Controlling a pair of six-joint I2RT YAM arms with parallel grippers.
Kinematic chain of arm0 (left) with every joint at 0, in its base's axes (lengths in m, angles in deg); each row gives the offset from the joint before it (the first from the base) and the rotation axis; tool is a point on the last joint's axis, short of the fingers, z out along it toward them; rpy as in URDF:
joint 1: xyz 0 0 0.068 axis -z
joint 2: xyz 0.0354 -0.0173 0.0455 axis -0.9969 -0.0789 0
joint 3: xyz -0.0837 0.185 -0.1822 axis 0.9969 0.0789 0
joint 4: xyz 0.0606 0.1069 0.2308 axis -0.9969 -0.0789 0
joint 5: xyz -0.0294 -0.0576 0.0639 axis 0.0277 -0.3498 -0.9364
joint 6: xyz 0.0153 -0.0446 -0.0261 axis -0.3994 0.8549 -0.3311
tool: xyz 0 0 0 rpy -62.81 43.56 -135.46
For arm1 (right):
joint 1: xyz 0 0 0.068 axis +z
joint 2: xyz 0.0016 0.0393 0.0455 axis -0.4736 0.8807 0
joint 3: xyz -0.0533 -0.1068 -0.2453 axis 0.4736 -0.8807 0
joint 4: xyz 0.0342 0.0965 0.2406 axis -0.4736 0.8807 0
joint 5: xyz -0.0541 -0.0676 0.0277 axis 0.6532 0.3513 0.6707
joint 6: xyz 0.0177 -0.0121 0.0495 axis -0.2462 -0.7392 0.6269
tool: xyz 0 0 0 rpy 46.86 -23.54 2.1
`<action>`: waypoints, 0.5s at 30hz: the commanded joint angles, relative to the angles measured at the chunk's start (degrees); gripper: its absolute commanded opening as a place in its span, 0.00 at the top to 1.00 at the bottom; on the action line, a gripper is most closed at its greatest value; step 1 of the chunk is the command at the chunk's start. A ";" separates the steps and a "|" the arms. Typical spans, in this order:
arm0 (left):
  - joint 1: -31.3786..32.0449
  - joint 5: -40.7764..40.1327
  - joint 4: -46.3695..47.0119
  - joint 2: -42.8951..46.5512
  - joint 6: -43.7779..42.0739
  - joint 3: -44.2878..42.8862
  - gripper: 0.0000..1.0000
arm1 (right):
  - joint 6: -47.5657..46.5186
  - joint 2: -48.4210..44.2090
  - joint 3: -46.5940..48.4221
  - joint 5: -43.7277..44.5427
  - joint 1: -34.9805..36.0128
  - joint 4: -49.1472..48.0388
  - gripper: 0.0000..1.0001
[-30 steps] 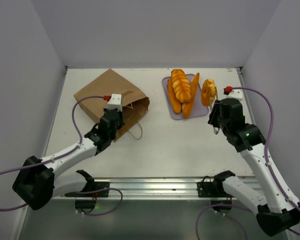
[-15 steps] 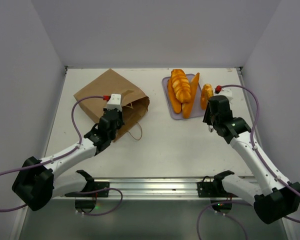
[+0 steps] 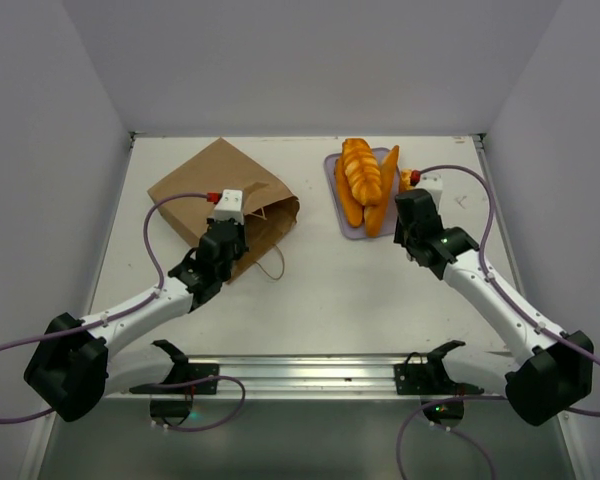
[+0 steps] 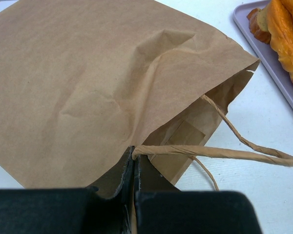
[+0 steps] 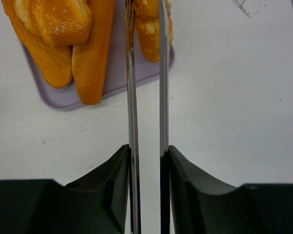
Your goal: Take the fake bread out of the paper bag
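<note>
The paper bag (image 3: 215,185) lies flat on the far left part of the worktop (image 3: 330,290), with its mouth turned to the right and near side. The left fingers (image 4: 119,178) are pressed fully together on the bag's upper lip, right where one string handle (image 4: 219,153) starts. That handle runs out to the right across the worktop, and a second loop lies beneath it. In the left wrist view the lip is lifted a little. Only creased brown paper and a glued patch show inside the mouth.

The fake bread (image 3: 362,175) is well apart from the bag, heaped on a lavender tray (image 3: 352,234) at the far right. It includes a plump ridged loaf lying over longer, thinner pieces. The near tip of one long piece reaches close to the tray's near edge.

The right fingers (image 5: 183,185) are nearly closed on a pair of thin metal tongs (image 5: 132,97), squeezing the two blades close to parallel. The tongs reach away from the arm toward the tray's right side. Their tips pinch a small bread piece (image 5: 149,29), which sits at the tray's right edge just beside the long pieces. From these views it cannot be told whether that piece rests on the tray or hangs just above it.
</note>
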 commanded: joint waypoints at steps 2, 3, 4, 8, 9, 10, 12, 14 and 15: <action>-0.48 -0.15 3.13 1.05 0.80 0.16 1.00 | 0.83 0.62 1.62 2.35 1.44 -4.23 0.93; -0.40 -0.06 3.13 0.96 0.80 0.17 1.00 | 1.09 1.06 1.79 2.43 1.88 -4.23 0.92; -0.48 -0.15 3.05 1.05 0.80 0.17 1.00 | 1.18 1.15 2.06 2.43 2.05 -4.15 0.91; -0.48 -0.23 3.05 1.05 0.80 0.16 1.00 | 1.71 1.76 2.24 2.43 3.02 -4.67 0.79; -0.48 -0.32 2.96 1.05 0.80 0.17 1.00 | 1.88 1.76 2.15 2.26 3.28 -4.76 0.78; -0.48 -0.24 2.96 1.13 0.80 0.17 1.00 | 2.06 1.76 2.23 1.91 3.37 -4.85 0.78; -0.48 -0.24 2.96 1.14 0.89 0.17 1.00 | 2.24 1.85 2.23 1.65 3.46 -4.85 0.76; -0.48 -0.24 2.96 1.22 0.89 0.17 1.00 | 2.32 1.77 2.32 1.38 3.64 -4.85 0.74; -0.48 -0.32 2.96 1.14 0.81 0.08 1.00 | 2.41 1.76 2.32 1.38 3.64 -4.85 0.72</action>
